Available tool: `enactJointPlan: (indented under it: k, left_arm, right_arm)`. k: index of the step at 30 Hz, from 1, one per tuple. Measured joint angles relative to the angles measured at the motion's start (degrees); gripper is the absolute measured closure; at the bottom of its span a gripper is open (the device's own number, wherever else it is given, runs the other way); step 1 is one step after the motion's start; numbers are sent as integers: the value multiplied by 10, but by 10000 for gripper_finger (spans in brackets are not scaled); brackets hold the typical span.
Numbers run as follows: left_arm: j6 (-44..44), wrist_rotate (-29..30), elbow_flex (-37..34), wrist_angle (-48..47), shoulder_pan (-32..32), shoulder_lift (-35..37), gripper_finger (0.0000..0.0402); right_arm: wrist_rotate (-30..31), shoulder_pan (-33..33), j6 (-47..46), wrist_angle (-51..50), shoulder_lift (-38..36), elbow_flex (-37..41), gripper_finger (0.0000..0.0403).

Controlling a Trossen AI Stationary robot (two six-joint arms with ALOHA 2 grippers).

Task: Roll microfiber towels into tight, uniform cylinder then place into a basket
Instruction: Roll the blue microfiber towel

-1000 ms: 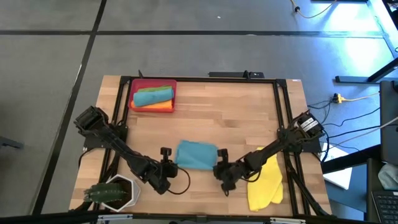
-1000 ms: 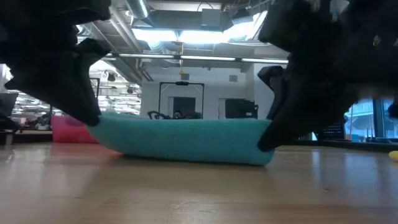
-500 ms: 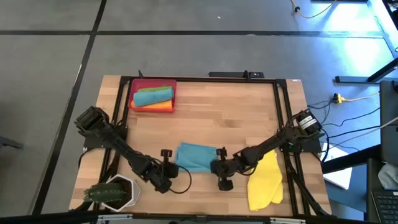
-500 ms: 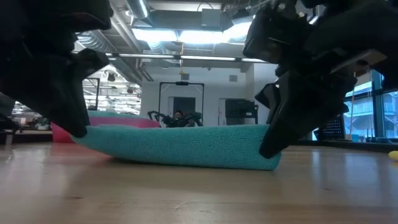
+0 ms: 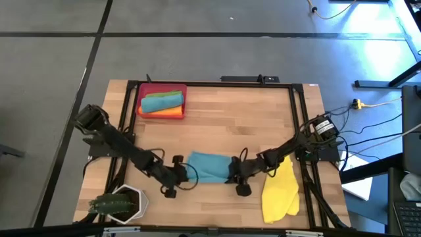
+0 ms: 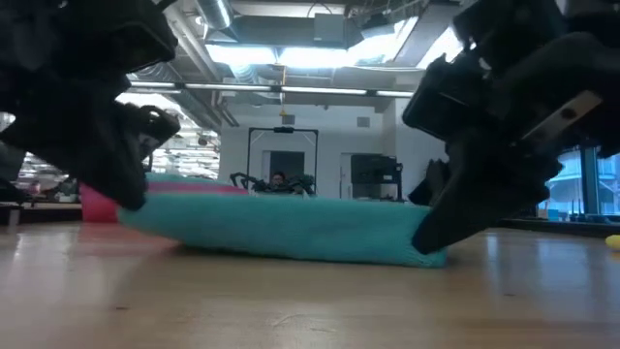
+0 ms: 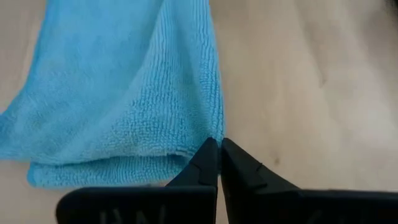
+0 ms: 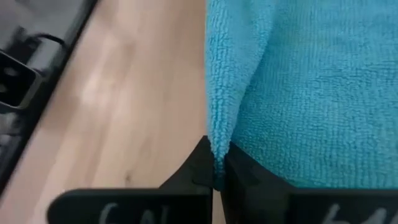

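Note:
A teal-blue microfiber towel [image 5: 209, 166] lies folded on the wooden table, near its front edge. My left gripper [image 5: 187, 173] is shut at the towel's left end, and my right gripper [image 5: 230, 174] is shut at its right end. In the low view the towel [image 6: 281, 228] stretches between the left gripper [image 6: 131, 202] and the right gripper [image 6: 426, 242]. The red basket [image 5: 143, 99] stands at the far left with rolled teal, green and orange towels in it. A yellow towel [image 5: 281, 191] lies flat at the near right. My left gripper [image 7: 219, 144] has its shut fingertips on the towel's corner [image 7: 198, 144], coming slanting down from the table's left. That end [image 6: 145, 208] sits a little above the table. Whether cloth lies between the tips, I cannot tell. My right gripper [image 8: 216, 163] pinches the towel's side edge [image 8: 217, 140] between its two fingers, where the cloth stands up in a ridge. The fingers slant down from the table's right. The end [image 6: 417, 254] rests low at the table.
A white pot with a plant [image 5: 122, 204] stands at the near left corner, close to my left arm. Bare wood lies between the towel and the basket. A black frame [image 5: 296, 118] runs along the table's sides.
Both grippers have barely shifted over the table, sinking and rolling at the wrist, and stay shut at the towel's ends. In the low view the towel now lies lower and stretches wider between them.

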State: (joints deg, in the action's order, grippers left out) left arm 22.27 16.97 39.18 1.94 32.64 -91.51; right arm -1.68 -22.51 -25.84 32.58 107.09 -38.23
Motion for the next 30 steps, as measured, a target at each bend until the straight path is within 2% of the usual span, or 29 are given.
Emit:
enactJointPlan:
  k: [3,8,18,24,27,30]
  left_arm:
    - [12,-28,-22,44,-11,17,401]
    - [17,-50,-19,59,-12,27,401]
    - [57,-123,-18,48,-45,39,401]
    - [48,-119,-19,-5,-56,77,401]
    - [46,-109,-29,0,-56,103,401]
    - [60,-96,-52,1,-62,123,401]
  right_arm:
    - [-2,-1,-11,50,-1,20,394]
    - [-1,0,-40,106,-2,31,394]
    - [5,25,-129,54,-3,29,393]
    - [-30,29,-138,44,-7,28,393]
    - [-56,26,-153,41,-13,28,393]
    - [-56,26,-166,40,-21,27,393]
